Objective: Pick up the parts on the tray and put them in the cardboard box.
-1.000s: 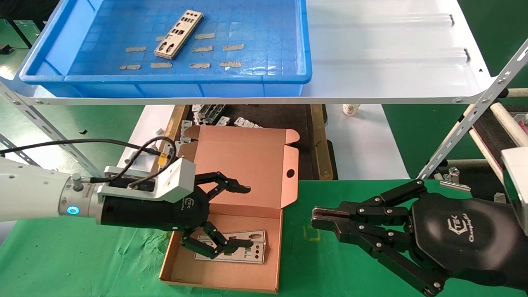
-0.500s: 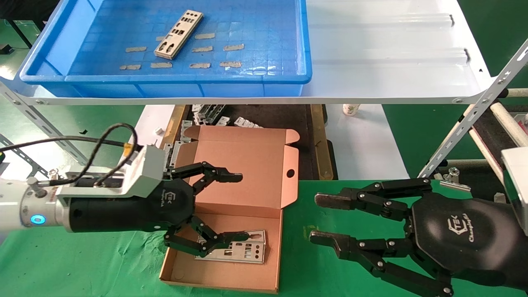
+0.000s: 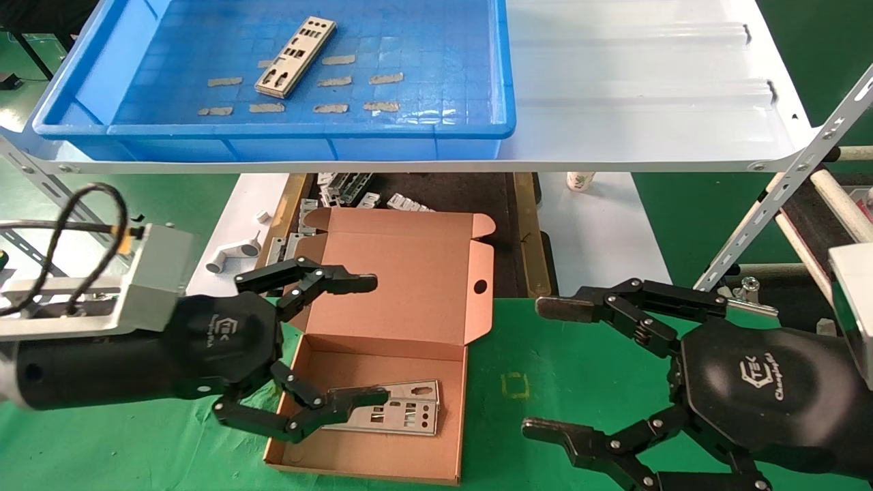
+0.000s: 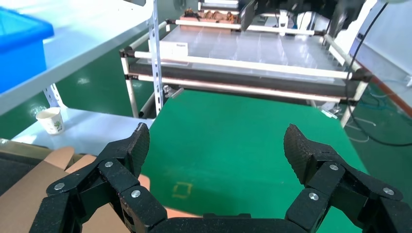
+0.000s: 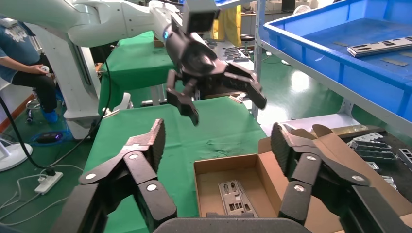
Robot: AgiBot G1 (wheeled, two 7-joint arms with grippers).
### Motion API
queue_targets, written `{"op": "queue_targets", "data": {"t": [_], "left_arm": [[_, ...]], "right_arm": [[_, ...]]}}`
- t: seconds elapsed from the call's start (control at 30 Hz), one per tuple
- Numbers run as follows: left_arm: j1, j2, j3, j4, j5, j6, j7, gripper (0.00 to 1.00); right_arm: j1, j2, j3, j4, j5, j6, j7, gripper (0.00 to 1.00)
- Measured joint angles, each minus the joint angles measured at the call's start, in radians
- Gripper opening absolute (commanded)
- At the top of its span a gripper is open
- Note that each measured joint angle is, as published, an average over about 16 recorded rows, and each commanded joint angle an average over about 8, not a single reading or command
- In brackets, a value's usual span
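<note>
One silver punched plate (image 3: 296, 56) lies in the blue tray (image 3: 477, 129) on the white shelf. Two more plates lie overlapping inside the open cardboard box (image 3: 402, 300) on the green table; they also show in the right wrist view (image 5: 234, 197). My left gripper (image 3: 372, 337) is open and empty, held above the box's left side. In its own view (image 4: 216, 145) it faces bare green cloth. My right gripper (image 3: 549, 368) is wide open and empty over the green cloth right of the box. In the right wrist view (image 5: 216, 141) it faces the box (image 5: 214, 170) and the left gripper (image 5: 228, 104).
Tan tape strips (image 3: 331, 108) lie on the tray floor. Grey metal brackets (image 3: 344, 185) lie on the dark surface behind the box. A paper cup (image 3: 580, 181) stands under the shelf. Slanted shelf struts (image 3: 771, 198) stand at the right. A small yellow square mark (image 3: 515, 386) lies on the cloth.
My left gripper has drawn back to the left and up from the box, leaving the plates lying inside. My right gripper has gone from shut to wide open.
</note>
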Motion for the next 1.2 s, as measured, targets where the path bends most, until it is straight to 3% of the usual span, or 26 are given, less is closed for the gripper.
{"op": "queue_targets", "data": {"t": [0.6,1.2], "left_arm": [[0.154,-0.131,-0.161,-0.282,-0.114,-0.026,-0.158,1.0],[0.159,-0.135,-0.166,-0.29,-0.117,-0.028,-0.163,1.0]], "right_arm": [[0.0,0.0,0.0,0.0,0.0,0.0,0.0,1.0],[0.0,0.0,0.0,0.0,0.0,0.0,0.0,1.0]]}}
